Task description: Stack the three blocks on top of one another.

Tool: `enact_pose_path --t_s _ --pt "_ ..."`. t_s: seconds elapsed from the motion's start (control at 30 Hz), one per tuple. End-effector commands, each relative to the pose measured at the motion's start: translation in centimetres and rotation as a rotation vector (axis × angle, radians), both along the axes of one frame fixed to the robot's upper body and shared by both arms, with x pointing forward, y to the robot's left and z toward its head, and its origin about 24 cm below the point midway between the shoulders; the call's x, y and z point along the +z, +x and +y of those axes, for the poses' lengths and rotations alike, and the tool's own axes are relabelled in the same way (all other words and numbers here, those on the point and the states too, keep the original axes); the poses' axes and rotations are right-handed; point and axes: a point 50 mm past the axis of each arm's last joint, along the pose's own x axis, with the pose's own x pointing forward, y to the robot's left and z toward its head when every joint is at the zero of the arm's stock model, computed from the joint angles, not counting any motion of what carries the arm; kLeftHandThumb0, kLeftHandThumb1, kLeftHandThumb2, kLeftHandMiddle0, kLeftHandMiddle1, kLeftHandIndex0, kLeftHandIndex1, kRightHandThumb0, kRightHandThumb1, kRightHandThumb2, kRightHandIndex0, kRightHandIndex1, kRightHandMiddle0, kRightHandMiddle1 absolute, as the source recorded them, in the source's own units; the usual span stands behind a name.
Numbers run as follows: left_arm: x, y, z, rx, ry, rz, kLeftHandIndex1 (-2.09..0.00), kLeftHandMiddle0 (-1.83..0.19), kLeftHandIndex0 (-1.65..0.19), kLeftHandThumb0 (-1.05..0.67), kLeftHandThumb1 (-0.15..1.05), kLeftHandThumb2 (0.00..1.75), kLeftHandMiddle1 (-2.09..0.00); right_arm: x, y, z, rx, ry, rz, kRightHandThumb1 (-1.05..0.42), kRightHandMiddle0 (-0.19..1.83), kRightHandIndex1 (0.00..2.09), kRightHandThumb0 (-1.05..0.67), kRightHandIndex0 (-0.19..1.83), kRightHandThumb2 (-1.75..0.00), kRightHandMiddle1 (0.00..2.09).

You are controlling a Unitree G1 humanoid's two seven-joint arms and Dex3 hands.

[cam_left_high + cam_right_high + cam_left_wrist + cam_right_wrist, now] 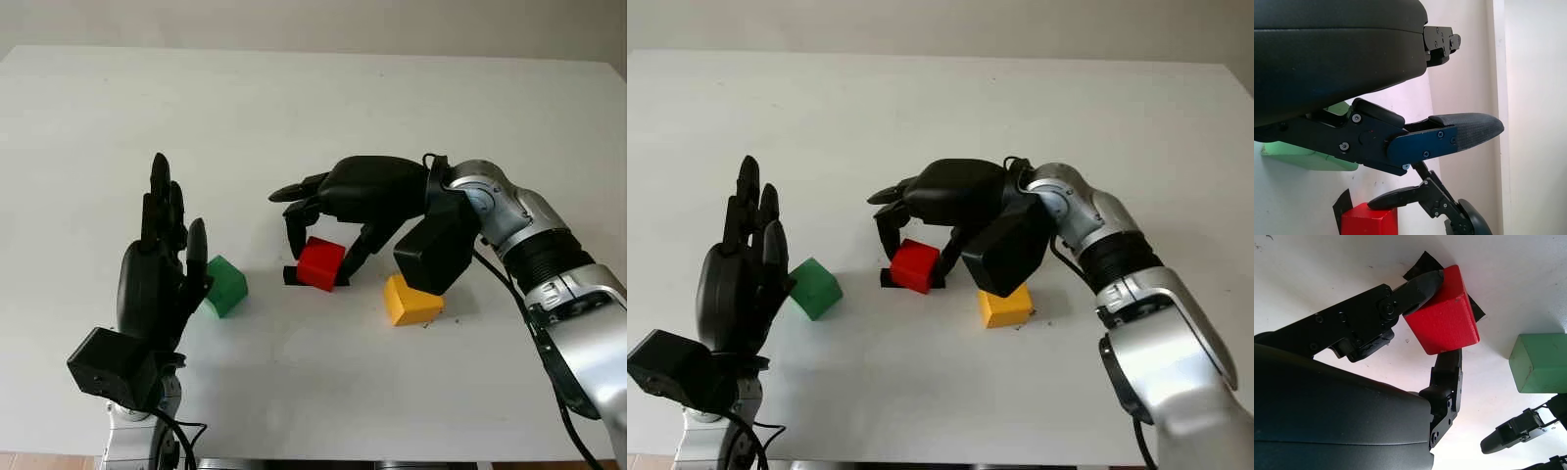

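Note:
Near the table's middle, a red block (pixel 321 262) sits slightly tilted on a black tape mark (pixel 291 276). My right hand (pixel 325 240) reaches over it from the right, and in the right wrist view its fingers (pixel 1420 286) press on opposite sides of the red block (pixel 1447 313). A yellow block (pixel 411 301) lies just right of it, under my right wrist. A green block (pixel 225 285) stands to the left. My left hand (pixel 165 245) is open and held upright just left of the green block, not touching it.
The blocks lie on a white table (pixel 294 98) whose far edge meets a pale wall. Its near edge runs along the bottom, where my left arm's base (pixel 118 367) rises. Bare table lies behind and in front of the blocks.

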Motion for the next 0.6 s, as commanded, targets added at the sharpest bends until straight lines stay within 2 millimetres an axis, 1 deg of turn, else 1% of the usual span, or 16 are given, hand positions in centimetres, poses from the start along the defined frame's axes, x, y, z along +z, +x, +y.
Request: enact_pose_path --t_s 0.0,0.23,0.4,0.43,0.47,0.5,0.53,0.57 --pt "-0.05 -0.13 -0.05 0.002 0.006 -0.001 -0.06 0.09 0.08 -0.78 1.05 0.6 -0.06 0.27 -0.09 0.24 0.016 -0.003 -0.012 -0.94 0.47 0.05 -0.43 0.21 -0.06 1.21" --pt "-0.05 -0.05 0.0 0.001 -0.004 -0.004 -0.06 0.08 0.08 -0.78 1.05 0.58 -0.06 0.25 -0.12 0.3 0.018 0.018 -0.005 -0.93 0.49 0.06 -0.43 0.22 -0.05 1.19" --pt "-0.04 -0.12 -0.01 0.003 0.001 -0.004 -0.06 0.08 0.08 -0.79 1.05 0.58 -0.05 0.29 -0.07 0.15 0.009 -0.009 -0.007 -0.94 0.47 0.04 -0.43 0.19 -0.06 1.16" --pt "-0.04 -0.12 -0.01 0.001 -0.001 -0.004 -0.05 0.09 0.08 -0.78 1.05 0.59 -0.05 0.39 -0.01 -0.01 0.003 -0.023 -0.008 -0.94 0.41 0.04 -0.44 0.18 -0.06 1.09" --pt "-0.04 -0.13 -0.02 -0.001 -0.003 -0.004 -0.06 0.09 0.08 -0.78 1.05 0.59 -0.05 0.46 0.02 -0.12 -0.001 -0.034 -0.01 -0.92 0.28 0.03 -0.51 0.1 -0.05 0.82" --pt "-0.04 -0.14 -0.02 0.001 -0.002 -0.003 -0.06 0.09 0.08 -0.77 1.05 0.59 -0.05 0.57 0.08 -0.26 -0.008 -0.047 -0.009 -0.91 0.29 0.04 -0.53 0.08 -0.05 0.64" --pt "-0.05 -0.14 -0.03 0.002 -0.004 -0.001 -0.06 0.09 0.08 -0.78 1.05 0.59 -0.05 0.71 0.16 -0.41 -0.019 -0.063 -0.005 -0.91 0.24 0.03 -0.58 0.03 -0.05 0.49" --pt "-0.05 -0.17 -0.04 0.003 -0.001 0.0 -0.06 0.09 0.08 -0.78 1.05 0.59 -0.05 0.99 0.25 -0.65 -0.032 -0.073 0.001 -0.9 0.13 0.02 -0.63 -0.06 -0.05 0.31"
